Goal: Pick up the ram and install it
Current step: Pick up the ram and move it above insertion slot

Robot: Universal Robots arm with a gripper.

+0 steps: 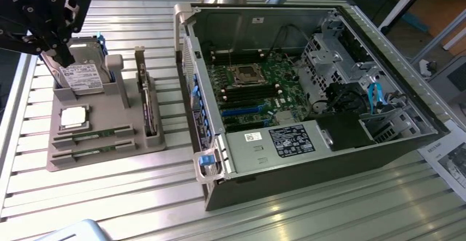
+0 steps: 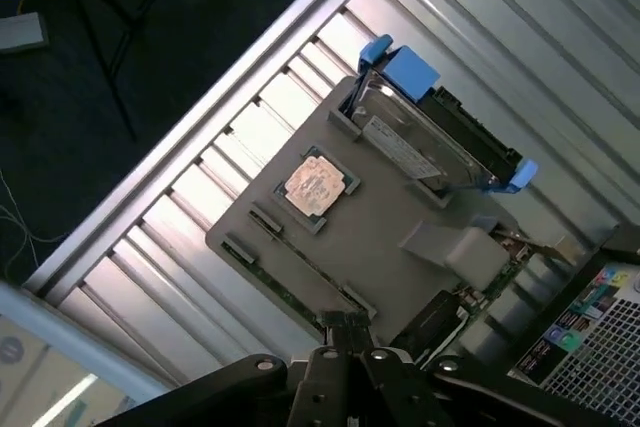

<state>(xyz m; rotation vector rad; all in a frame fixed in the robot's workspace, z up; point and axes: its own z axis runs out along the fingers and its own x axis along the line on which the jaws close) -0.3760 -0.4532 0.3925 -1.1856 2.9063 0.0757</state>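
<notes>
While the slatted bench (image 1: 109, 197) carries the open computer case (image 1: 378, 159) and a grey parts holder (image 1: 109, 115), the jaws hang pressed together and empty near its hard drive (image 1: 84, 77). The ram (image 1: 93, 134) lies slotted beside the processor (image 1: 73, 118). Descending here with the jaws together could strike the drive.

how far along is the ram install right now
Nothing looks done: the ram sticks lie in their slots on the grey holder, and I see no stick standing on the motherboard in the open case. In hand: nothing; the gripper, fingers shut, hovers by the hard drive at one end of the holder. Left: the whole pick-up and install.
</notes>
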